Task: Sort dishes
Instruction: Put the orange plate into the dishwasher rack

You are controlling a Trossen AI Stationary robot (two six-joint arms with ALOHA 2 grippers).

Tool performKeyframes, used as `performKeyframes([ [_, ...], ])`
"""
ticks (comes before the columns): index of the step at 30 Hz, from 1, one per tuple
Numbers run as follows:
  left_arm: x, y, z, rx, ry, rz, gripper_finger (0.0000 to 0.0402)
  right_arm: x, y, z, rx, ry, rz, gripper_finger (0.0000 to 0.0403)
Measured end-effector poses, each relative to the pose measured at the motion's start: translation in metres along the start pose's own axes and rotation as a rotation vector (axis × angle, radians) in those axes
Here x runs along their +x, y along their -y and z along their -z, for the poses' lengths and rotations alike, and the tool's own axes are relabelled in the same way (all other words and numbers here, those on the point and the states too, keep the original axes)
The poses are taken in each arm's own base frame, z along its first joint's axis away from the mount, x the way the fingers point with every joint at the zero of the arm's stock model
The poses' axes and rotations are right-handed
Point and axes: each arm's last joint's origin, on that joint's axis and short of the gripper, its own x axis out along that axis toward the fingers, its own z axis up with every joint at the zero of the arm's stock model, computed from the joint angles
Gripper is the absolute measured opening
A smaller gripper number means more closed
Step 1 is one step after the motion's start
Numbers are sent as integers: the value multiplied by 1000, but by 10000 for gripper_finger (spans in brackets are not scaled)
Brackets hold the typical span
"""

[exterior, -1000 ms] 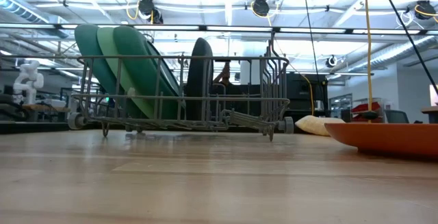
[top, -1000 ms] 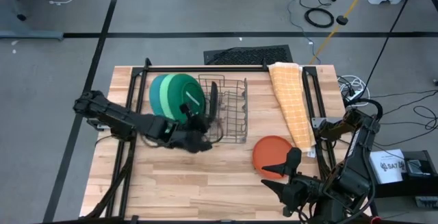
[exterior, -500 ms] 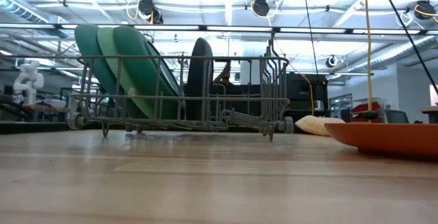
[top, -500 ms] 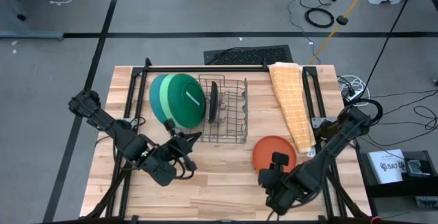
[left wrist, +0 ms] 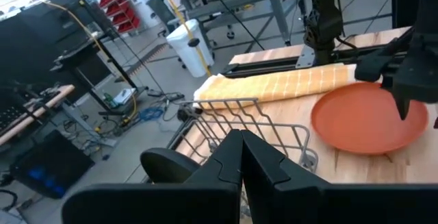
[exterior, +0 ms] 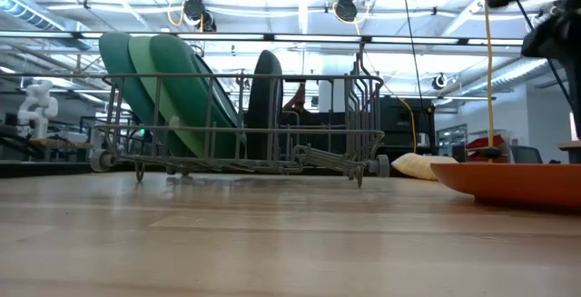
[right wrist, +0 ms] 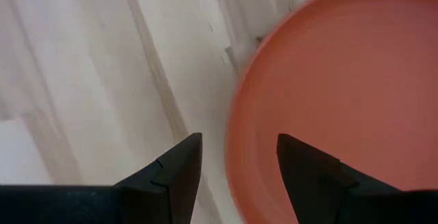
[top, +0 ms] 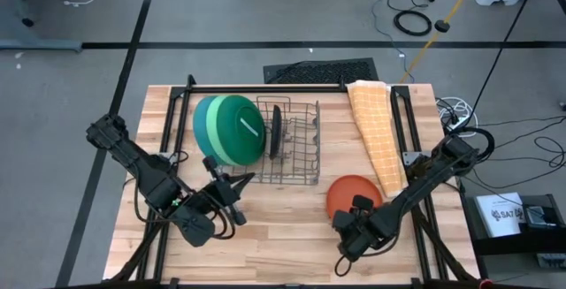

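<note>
An orange plate (top: 352, 194) lies flat on the wooden table, right of the grey wire rack (top: 296, 148). My right gripper (top: 357, 211) hangs open above the plate's near-left rim (right wrist: 236, 148), pointing down, one finger on either side of the rim and clear of it. Three green plates (top: 232, 130) and a black plate (top: 276, 130) stand on edge in the rack; the green ones lean at its left end (exterior: 154, 79). My left gripper (top: 237, 188) is shut and empty, near the rack's near-left corner.
An orange checked cloth (top: 376, 130) lies along the table's right side, beyond the orange plate. Dark frame rails (top: 402, 130) run along both sides of the table. Bare wood (top: 283, 227) lies between the two grippers near the front edge.
My left gripper has drawn back from the rack toward the table's near edge, still shut. My right gripper has come down toward the orange plate and tipped over until it points down, staying open. The plates have not moved.
</note>
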Motion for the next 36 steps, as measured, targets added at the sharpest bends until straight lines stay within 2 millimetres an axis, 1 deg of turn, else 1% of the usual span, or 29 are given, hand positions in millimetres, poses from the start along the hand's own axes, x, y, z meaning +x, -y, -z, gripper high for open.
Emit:
performKeyframes([
  [6, 0, 0, 0, 9, 0, -4, 8, 18, 9, 2, 9, -13, -7, 183],
  [12, 0, 0, 1, 14, -2, -5, 8, 29, 18, 5, 16, -31, 26, 180],
  [16, 1, -1, 1, 18, -2, -9, 8, 35, 23, 6, 8, -32, 30, 160],
  [22, 1, -1, 1, 20, -3, -10, 8, 44, 30, 6, 17, -35, 31, 118],
  [26, 1, -1, 1, 20, -3, -10, 8, 44, 29, 6, -8, -37, 19, 77],
  [31, 1, -1, 1, 20, -4, -10, 8, 40, 25, 3, -49, -36, -3, 15],
  [34, 1, -1, 1, 20, -4, -10, 8, 33, 20, -2, -70, -44, -23, 9],
  [36, 1, -1, 1, 21, -4, -10, 8, 23, 13, -7, -96, -55, -61, 7],
])
